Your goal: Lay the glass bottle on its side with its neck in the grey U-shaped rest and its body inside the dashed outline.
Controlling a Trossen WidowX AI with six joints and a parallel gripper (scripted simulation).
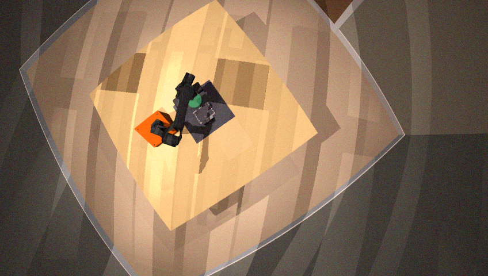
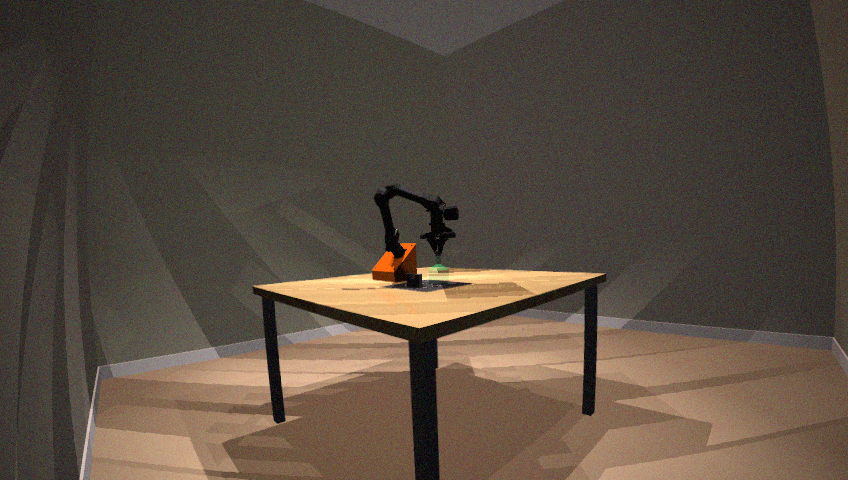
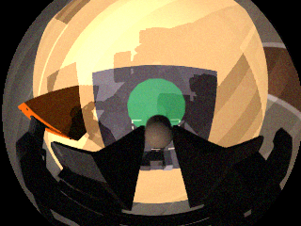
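The green glass bottle (image 1: pixel 195 100) (image 2: pixel 439 267) (image 3: pixel 156 96) stands upright on the surface below the pincer (image 1: pixel 197 89) (image 2: pixel 438 254) (image 3: pixel 158 130), its dark-topped neck between the fingertips.
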